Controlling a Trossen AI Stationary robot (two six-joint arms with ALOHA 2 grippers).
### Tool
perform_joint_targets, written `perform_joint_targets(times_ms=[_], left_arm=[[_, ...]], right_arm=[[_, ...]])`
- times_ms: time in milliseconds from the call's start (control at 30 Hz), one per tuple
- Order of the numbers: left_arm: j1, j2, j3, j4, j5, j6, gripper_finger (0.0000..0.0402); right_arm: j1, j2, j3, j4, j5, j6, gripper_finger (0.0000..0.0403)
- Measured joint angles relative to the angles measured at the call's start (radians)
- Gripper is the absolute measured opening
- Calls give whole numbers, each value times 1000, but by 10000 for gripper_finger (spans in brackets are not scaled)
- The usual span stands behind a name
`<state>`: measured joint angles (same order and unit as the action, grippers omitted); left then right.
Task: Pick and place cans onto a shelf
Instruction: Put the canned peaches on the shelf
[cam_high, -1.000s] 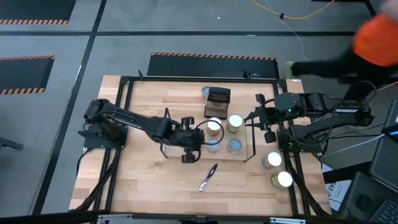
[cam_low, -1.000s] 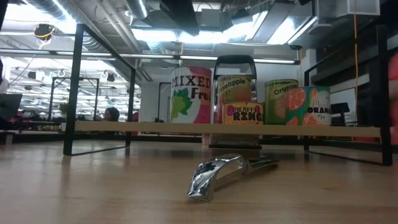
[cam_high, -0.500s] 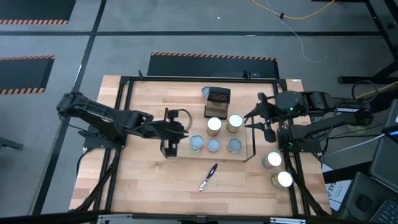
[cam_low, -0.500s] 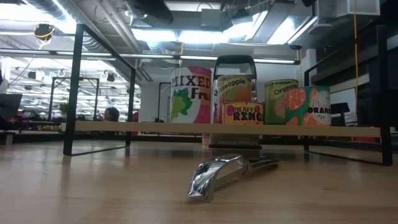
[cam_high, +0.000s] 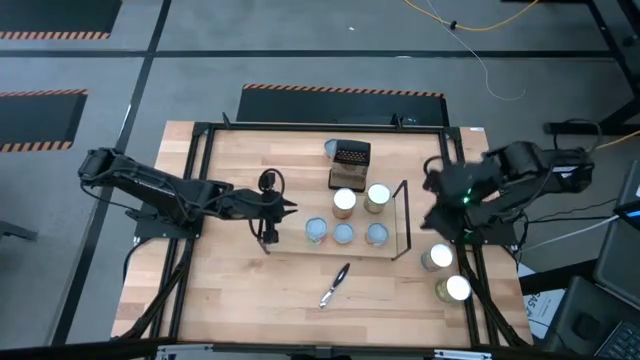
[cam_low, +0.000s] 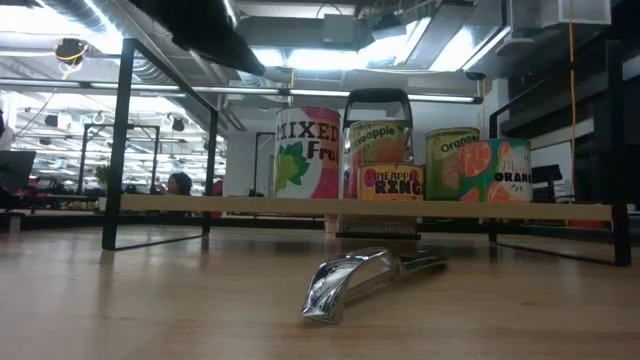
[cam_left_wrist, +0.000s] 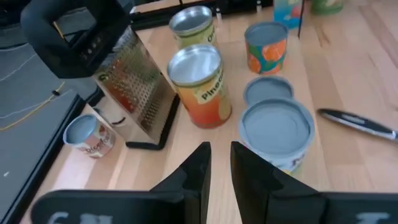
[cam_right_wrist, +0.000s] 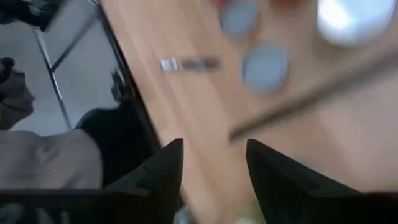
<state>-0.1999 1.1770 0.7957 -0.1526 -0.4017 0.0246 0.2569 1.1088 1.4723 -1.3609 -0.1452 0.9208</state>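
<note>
Several cans stand on the shelf (cam_high: 404, 215), among them a pineapple can (cam_left_wrist: 199, 84), a wide grey-topped can (cam_left_wrist: 277, 130) and an orange-labelled can (cam_left_wrist: 266, 46). In the low view they stand in a row on the shelf's board (cam_low: 200, 205), the Mixed Fruit can (cam_low: 307, 152) leftmost. Two more cans (cam_high: 437, 257) (cam_high: 455, 288) stand on the table by the right edge. My left gripper (cam_high: 285, 208) (cam_left_wrist: 221, 171) hovers left of the shelf's cans, open by a narrow gap and empty. My right gripper (cam_high: 435, 190) (cam_right_wrist: 214, 165) hangs open and empty above the shelf's right end.
A dark perforated grater box (cam_high: 350, 158) (cam_left_wrist: 134, 84) stands at the shelf's far side, with a small can (cam_high: 333, 148) behind it. A shiny metal tool (cam_high: 335, 285) (cam_low: 365, 275) lies on the bare wood near the front. The black outer frame (cam_high: 200, 140) rings the table.
My left gripper has drawn back from the shelf's cans toward the table's left edge; a pale-topped can now shows where it was. My right gripper has rolled over and pulled toward the right edge. A person in orange at the far right has gone from view.
</note>
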Motion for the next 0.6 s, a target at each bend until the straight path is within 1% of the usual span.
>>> perform_joint_targets(times_ms=[100,167,300,400,600], left_arm=[[2,0,-13,3,3,12,55],[2,0,-13,12,4,13,55],[1,0,-13,16,30,15,55],[1,0,-13,17,31,14,55],[1,0,-13,42,39,12,55]], right_arm=[[78,26,-48,-43,-44,227,181],[130,42,-87,-32,-83,325,181],[240,76,-166,-5,-151,478,181],[318,98,-224,37,-167,576,181],[463,141,-322,191,-174,783,181]])
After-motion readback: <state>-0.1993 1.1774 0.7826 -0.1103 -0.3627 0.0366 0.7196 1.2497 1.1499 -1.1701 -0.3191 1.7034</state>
